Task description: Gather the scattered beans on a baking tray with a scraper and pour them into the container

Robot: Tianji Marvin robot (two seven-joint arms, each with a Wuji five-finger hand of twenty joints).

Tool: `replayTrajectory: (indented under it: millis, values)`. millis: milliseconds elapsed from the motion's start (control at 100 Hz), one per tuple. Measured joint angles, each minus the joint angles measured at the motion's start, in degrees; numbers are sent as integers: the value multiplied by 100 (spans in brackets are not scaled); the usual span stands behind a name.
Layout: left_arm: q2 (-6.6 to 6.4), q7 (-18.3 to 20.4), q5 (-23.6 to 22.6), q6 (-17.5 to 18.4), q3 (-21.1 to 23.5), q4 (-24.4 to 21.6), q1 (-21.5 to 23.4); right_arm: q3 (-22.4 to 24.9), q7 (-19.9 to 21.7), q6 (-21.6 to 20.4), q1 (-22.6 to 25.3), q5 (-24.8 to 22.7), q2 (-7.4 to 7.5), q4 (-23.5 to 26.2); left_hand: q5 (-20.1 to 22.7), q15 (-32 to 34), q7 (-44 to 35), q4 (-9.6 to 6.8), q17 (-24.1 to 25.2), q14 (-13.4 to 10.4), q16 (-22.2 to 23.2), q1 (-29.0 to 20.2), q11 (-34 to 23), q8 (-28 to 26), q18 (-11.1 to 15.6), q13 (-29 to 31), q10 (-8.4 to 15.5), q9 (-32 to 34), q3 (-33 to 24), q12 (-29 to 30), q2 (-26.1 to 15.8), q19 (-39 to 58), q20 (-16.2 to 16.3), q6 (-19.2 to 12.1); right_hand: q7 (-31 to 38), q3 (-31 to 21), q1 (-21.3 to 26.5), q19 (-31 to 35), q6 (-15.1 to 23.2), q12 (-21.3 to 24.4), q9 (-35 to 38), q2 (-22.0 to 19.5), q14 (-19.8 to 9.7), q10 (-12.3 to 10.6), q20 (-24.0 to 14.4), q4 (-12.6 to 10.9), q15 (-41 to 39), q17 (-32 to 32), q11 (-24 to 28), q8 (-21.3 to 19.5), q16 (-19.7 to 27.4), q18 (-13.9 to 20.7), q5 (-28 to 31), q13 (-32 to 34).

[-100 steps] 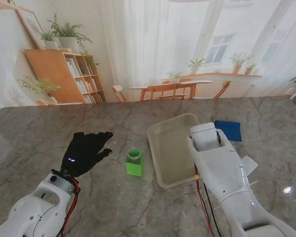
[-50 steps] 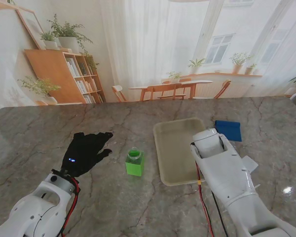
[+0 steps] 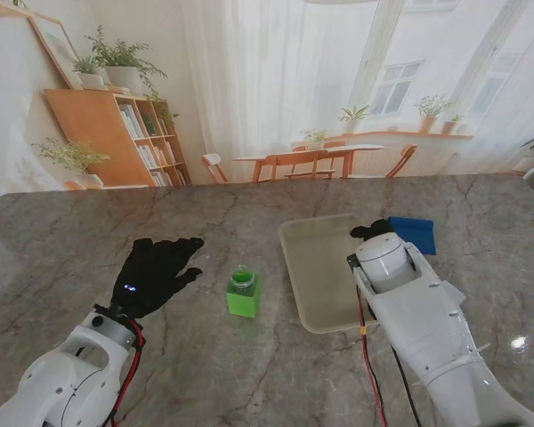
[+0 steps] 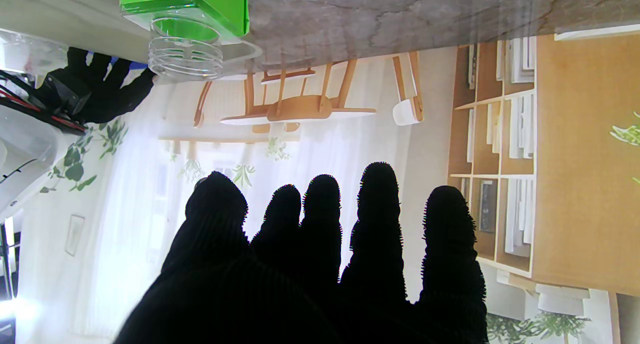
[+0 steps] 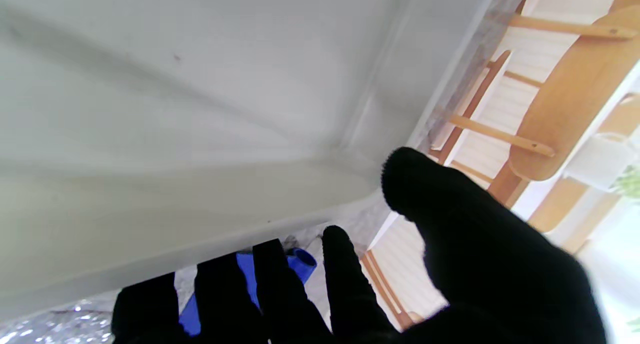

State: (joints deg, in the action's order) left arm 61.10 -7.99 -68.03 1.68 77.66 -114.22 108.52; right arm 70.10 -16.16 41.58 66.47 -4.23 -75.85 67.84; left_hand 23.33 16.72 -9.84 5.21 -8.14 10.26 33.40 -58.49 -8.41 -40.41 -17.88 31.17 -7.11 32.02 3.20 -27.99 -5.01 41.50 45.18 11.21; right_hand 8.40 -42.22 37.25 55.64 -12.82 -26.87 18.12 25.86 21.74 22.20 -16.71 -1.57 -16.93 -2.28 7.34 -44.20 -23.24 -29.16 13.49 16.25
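My right hand (image 3: 371,232) hovers spread over the far right corner of the baking tray (image 3: 316,267), holding nothing, beside the blue scraper (image 3: 413,234), which looks thin, stiff and light, best pinched by its edge.

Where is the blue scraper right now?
In the stand view the blue scraper lies on the table's right side, just past the baking tray's far right corner, beside the right hand.

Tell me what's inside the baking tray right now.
The baking tray shows only bare pale floor; no beans are discernible. The right hand and its arm cover the right edge, so that strip stays unseen.
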Motion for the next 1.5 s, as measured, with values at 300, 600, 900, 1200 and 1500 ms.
replayTrajectory:
  millis: [300, 600, 900, 1200, 1500]
  values:
    - [1, -14, -5, -3, 2, 5, 3, -214, 588, -1074, 258, -1201, 466, 387, 0, 0, 0, 0, 0, 0, 0, 0, 0, -2, 0, -2, 0, 0, 0, 0, 0, 0, 0, 0, -173, 1164, -64, -972, 77, 135, -493, -748, -111, -216, 336, 59, 835, -520, -355, 6, 299, 481, -383, -654]
    - [12, 113, 53, 155, 203, -9, 69, 357, 759, -2256, 917, -2088, 774, 1831, 0, -253, 0, 0, 0, 0, -191, 0, 0, 46, 0, -100, 1, 0, 0, 0, 0, -54, 0, 0, -146, 1425, -63, -1025, 74, 136, -331, -825, -111, -286, 336, 60, 820, -317, -355, 6, 307, 482, -263, -399]
    - [46, 422, 1008, 217, 487, 48, 207, 702, 420, -4061, 2043, -2305, 850, 2998, -16, -734, 74, 7, -146, -1, -1033, 1136, 118, 382, 15, -417, -253, -178, -18, 189, 102, -722, -651, 331, 215, 1518, -583, -834, 252, 136, 541, -897, -338, -538, 197, 60, 584, 373, -111, 6, 210, 643, 474, 414]
    - [102, 962, 2247, -40, 524, 561, 44, 658, -372, -5106, 2804, -3398, 938, 3159, -941, -1076, 687, 7, 441, 330, -1646, 1743, 564, 1239, 66, -1464, -915, -1204, -74, 1125, 492, -1731, -1562, 1219, 858, 1516, -929, -651, 783, -42, 1736, -895, -697, -1020, -235, 60, 244, 1275, 246, 6, -85, 793, 1369, 1592]
    - [79, 1286, 3234, 51, 106, 1714, -699, 543, -134, -5107, 3108, -2852, 942, 3098, -1341, -1238, 959, 7, 801, 456, -1929, 1749, 687, 1909, 173, -2195, -1131, -1909, -77, 1363, 796, -2745, -1978, 1493, 1053, 1509, -941, -528, 950, -133, 2110, -812, -824, -1175, -378, 119, 134, 1555, 337, 6, -207, 832, 1648, 1923]
